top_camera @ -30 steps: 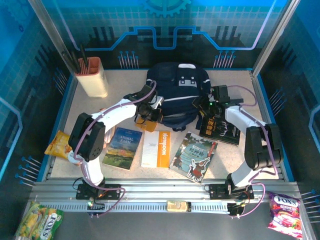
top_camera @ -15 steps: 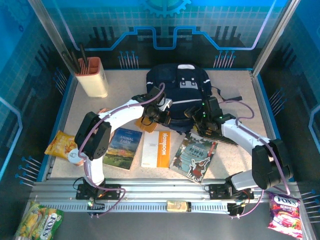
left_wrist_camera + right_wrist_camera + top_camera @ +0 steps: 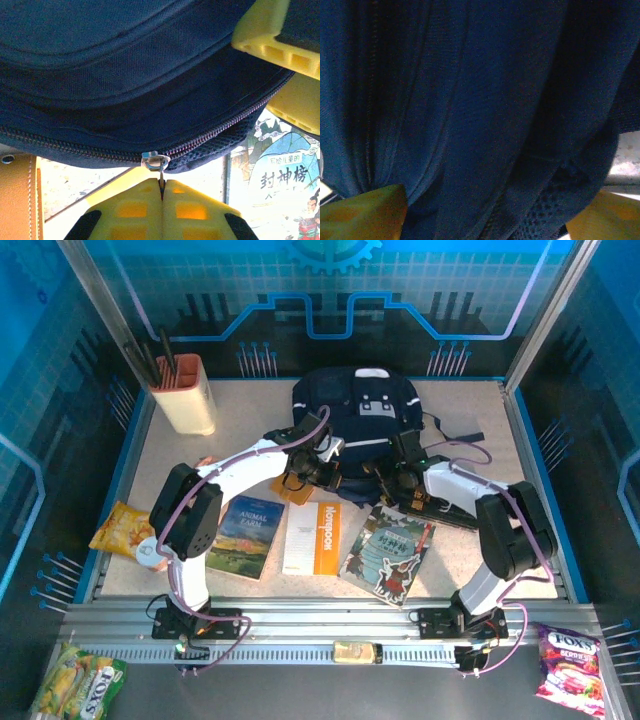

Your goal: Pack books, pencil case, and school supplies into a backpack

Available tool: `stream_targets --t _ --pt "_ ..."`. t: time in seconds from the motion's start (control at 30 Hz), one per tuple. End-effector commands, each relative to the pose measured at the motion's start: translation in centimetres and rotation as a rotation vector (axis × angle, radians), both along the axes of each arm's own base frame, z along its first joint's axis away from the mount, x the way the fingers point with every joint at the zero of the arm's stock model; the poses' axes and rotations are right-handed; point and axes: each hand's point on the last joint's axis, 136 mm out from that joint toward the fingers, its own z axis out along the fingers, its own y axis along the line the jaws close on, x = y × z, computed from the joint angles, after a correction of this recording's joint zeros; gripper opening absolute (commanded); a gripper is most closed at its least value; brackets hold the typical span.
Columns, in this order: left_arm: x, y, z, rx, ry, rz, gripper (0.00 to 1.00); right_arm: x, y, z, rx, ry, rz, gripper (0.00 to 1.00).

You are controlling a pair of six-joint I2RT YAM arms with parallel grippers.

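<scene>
Pinching backpack [image 3: 125,65] zipper pull [image 3: 156,161], left gripper [image 3: 162,186]; right gripper [image 3: 482,217] agape

The left hand [image 3: 318,472] and the right hand [image 3: 392,478] sit near each other at the near edge of the backpack [image 3: 355,410]. On the surface [image 3: 240,430], the Animal Farm book [image 3: 243,536] and the notebook [image 3: 313,538] lie base-side of the left hand. The cartoon-cover book [image 3: 392,552] lies base-side of the right hand.

Overhead view bright and even, left wrist backlit, right wrist view dim, perhaps defocused
</scene>
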Motion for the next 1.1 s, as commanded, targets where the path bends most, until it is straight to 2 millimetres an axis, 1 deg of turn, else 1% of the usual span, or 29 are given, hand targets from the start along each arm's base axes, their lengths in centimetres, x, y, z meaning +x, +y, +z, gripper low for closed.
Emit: stream_targets --t 0.0,0.1,0.17,0.2,0.27,0.37,0.43,0.53,0.6,0.7,0.8,0.87,0.93,1.07 --pt "-0.6 -0.2 0.4 0.019 0.007 -0.025 0.0 1.3 0.5 -0.1 -0.023 -0.029 0.013 0.68" --pt "-0.6 1.3 0.2 0.085 -0.019 -0.026 0.0 1.3 0.3 -0.2 -0.03 -0.048 0.031 0.45" --pt "-0.3 3.0 0.0 0.144 -0.032 -0.021 0.0 1.3 -0.4 0.3 -0.063 -0.079 0.035 0.34" --pt "-0.1 4.0 -0.2 0.17 -0.032 -0.008 0.0 1.2 -0.9 0.7 -0.09 -0.093 0.038 0.29" --pt "0.4 5.8 -0.4 0.201 -0.028 0.016 0.0 1.3 -1.7 1.9 -0.134 -0.13 0.053 0.23" --pt "1.1 7.6 -0.4 0.212 -0.035 0.036 0.0 1.3 -2.9 3.7 -0.187 -0.185 0.071 0.2" --pt "1.9 8.4 -0.3 0.212 -0.053 0.042 0.0 1.3 -3.6 4.6 -0.203 -0.212 0.078 0.2" --pt "3.5 9.2 -0.2 0.213 -0.079 0.05 0.0 1.5 -4.3 6.2 -0.208 -0.255 0.093 0.19" --pt "4.9 9.9 -0.2 0.223 -0.098 0.068 0.0 1.7 -4.5 7.1 -0.202 -0.276 0.107 0.19" --pt "7.2 11.2 -0.4 0.255 -0.128 0.108 0.0 1.9 -4.6 8.2 -0.197 -0.301 0.124 0.2" --pt "10.1 13.0 -0.4 0.31 -0.159 0.187 0.0 2.1 -4.7 8.8 -0.193 -0.318 0.121 0.2" --pt "11.8 13.6 -0.3 0.31 -0.17 0.232 0.0 2.3 -4.6 9.1 -0.18 -0.327 0.121 0.2" --pt "13.2 13.7 -0.2 0.302 -0.186 0.255 0.0 2.5 -4.2 9.3 -0.16 -0.333 0.122 0.21" --pt "15.7 13.7 0.0 0.285 -0.224 0.305 0.0 3.0 -2.7 9.5 -0.112 -0.347 0.118 0.21"
